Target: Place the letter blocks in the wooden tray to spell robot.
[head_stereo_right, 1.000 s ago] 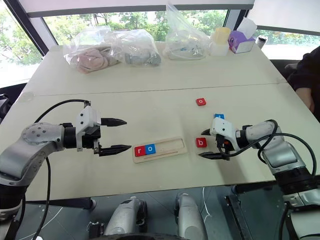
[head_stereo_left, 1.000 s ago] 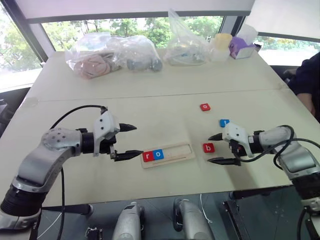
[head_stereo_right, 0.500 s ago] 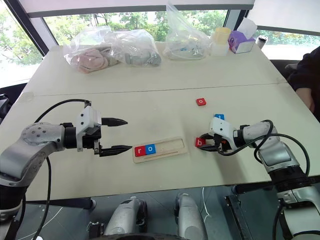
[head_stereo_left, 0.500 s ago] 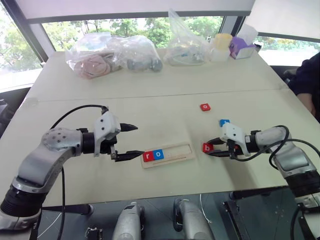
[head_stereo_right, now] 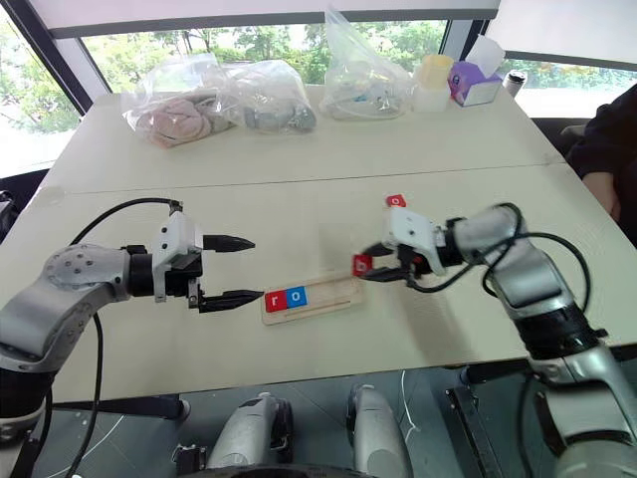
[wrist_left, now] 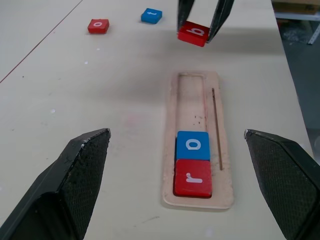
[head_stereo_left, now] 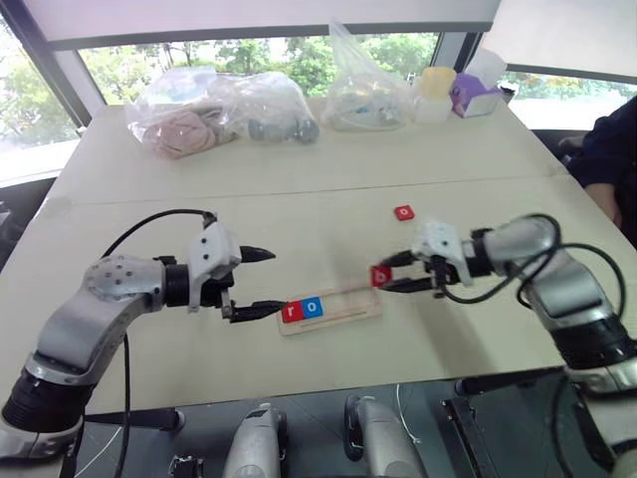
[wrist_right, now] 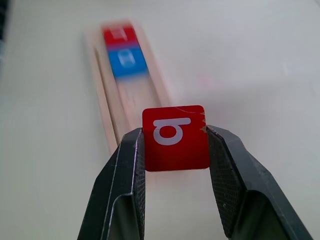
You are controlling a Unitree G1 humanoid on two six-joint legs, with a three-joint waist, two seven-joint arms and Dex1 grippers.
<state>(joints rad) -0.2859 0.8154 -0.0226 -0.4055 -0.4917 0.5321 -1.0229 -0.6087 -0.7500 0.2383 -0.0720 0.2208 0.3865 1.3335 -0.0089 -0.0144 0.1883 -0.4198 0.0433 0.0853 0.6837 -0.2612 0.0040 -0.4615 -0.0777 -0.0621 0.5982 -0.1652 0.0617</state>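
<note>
Above the right end of the wooden tray (wrist_left: 197, 199), the right tool (head_stereo_left: 383, 279) grips the red b block (wrist_right: 175, 138) clear of the worktop (head_stereo_left: 299, 189). The red r block (wrist_left: 193, 178) and blue o block (wrist_left: 193, 145) sit touching at the tray's left end. The left tool (head_stereo_left: 261, 282) hangs open just beside that end. The red o block (wrist_left: 98, 25) and blue t block (wrist_left: 151, 15) lie apart on the worktop.

The pale table (head_stereo_left: 299, 224) carries the wooden tray (head_stereo_left: 343, 309) near its front edge. A red "o" block (head_stereo_left: 403, 212) lies farther back, a blue block (wrist_left: 151, 15) near it. Along the far edge sit clear plastic bags (head_stereo_left: 224, 108) (contents unclear), a yellow cup (head_stereo_left: 436, 90) and a purple box (head_stereo_left: 476, 96).
</note>
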